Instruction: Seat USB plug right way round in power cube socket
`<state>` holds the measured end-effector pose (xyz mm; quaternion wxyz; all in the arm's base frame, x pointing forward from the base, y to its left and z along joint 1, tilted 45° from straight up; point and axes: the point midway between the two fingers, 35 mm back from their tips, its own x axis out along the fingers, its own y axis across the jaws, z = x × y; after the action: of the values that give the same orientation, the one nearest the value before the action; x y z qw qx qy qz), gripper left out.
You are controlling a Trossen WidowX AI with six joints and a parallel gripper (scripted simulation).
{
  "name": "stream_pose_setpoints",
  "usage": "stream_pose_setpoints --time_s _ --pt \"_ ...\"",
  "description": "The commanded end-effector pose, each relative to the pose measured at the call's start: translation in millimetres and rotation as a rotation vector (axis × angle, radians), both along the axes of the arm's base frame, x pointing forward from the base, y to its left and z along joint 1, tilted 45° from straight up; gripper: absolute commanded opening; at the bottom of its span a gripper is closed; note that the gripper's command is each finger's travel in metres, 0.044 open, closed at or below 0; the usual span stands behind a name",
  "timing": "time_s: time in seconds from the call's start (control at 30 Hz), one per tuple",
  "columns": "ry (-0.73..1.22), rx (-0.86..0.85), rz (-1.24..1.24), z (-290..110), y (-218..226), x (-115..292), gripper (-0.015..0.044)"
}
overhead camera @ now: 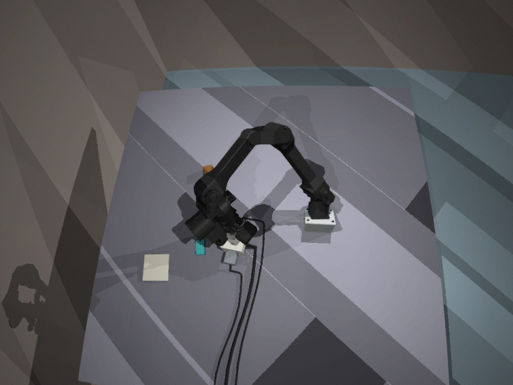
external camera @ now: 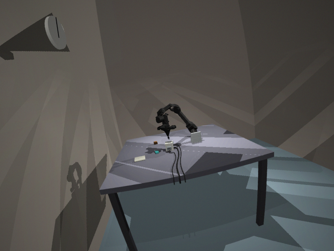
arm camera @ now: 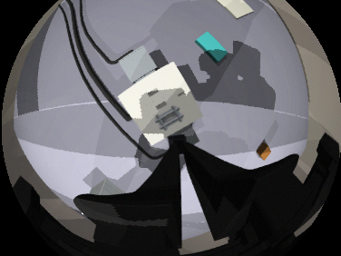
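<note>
Much of what we need is hidden: in the top view our arm's wrist covers the power cube [overhead camera: 233, 245] almost wholly, and the USB plug [arm camera: 180, 138] shows only as a small dark sliver at the meeting fingertips. Our gripper [arm camera: 180, 142] is clenched on that plug, held above the cube's top face, where we see the socket [arm camera: 170, 116]. We cannot tell which way round the plug faces. Three black cables [overhead camera: 238, 306] run off the table [external camera: 231, 151] edge, cut off below. Nearby lie a teal block [overhead camera: 200, 247], a pale card [overhead camera: 156, 267] and an orange block [overhead camera: 207, 168]. We read no writing anywhere.
</note>
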<state>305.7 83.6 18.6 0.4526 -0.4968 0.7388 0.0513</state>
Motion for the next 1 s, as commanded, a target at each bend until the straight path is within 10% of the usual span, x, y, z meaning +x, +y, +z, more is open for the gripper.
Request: stream_pose_setpoints --time_s 0.0,0.97 --pt "0.068 0.010 0.071 -0.2 0.0 -0.1 0.0000" --pt "0.288 0.043 0.305 -0.4 -0.1 0.2 0.0000"
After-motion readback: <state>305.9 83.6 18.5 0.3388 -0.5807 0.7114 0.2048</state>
